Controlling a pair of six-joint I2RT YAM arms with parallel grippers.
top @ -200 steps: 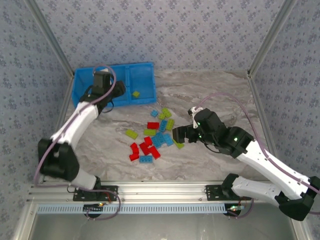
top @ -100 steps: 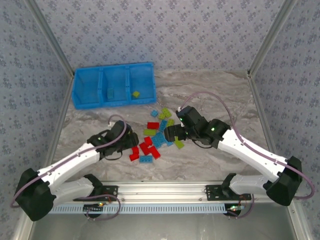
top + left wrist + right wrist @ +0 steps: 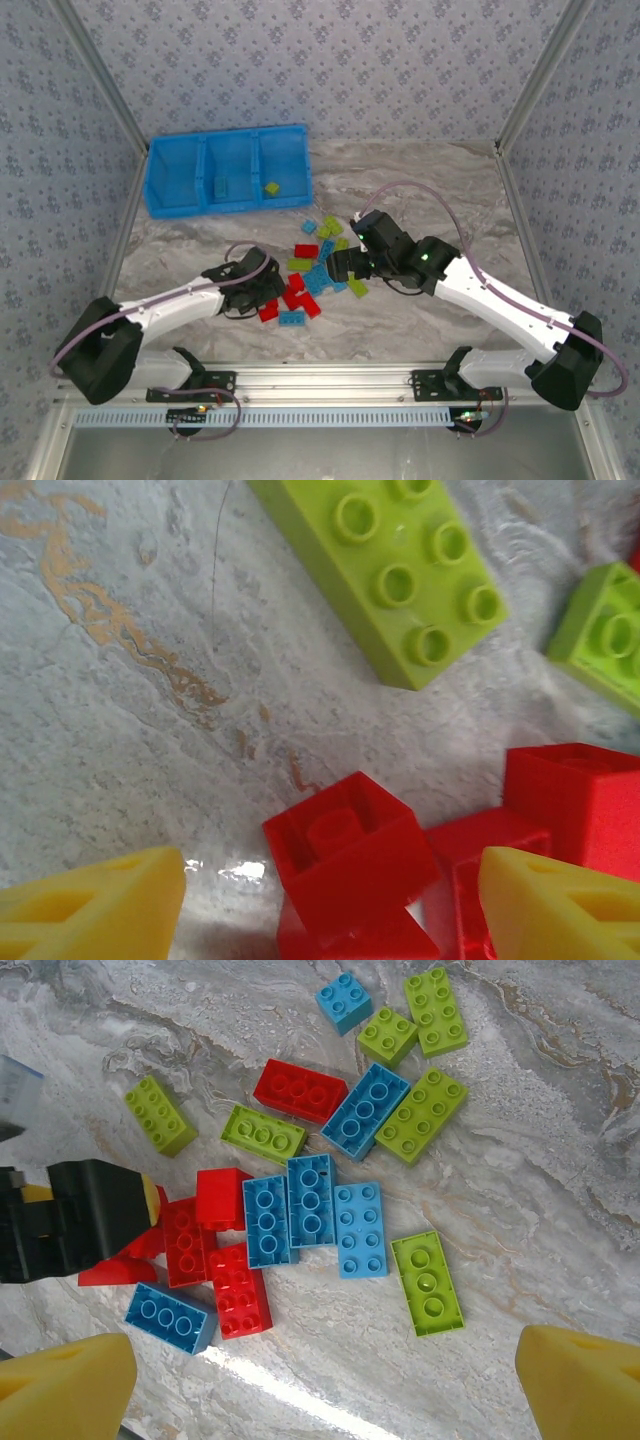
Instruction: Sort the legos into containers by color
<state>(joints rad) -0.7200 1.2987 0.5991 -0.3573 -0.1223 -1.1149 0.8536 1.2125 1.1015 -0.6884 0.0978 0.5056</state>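
Marble-patterned table carries the blue bin, which sits at its far left and serves as the marker for everything else. The left arm lies low across the table on the near side of the bin. The right arm reaches in from well to the bin's right.

The bin has three compartments side by side. Its middle one holds a light blue brick, and its right one holds a lime green brick.

The loose legos lie in a scattered pile on the table, on the near side of the bin and just past its right end: red, light blue and lime green ones mixed together.

The left gripper is down at the edge of the pile closest to the bin's near left. Its yellow fingers are spread wide, and a tipped red brick lies between them without touching either one.

The right gripper hangs over the pile's other side, its jaws spread fully and pinching nothing.
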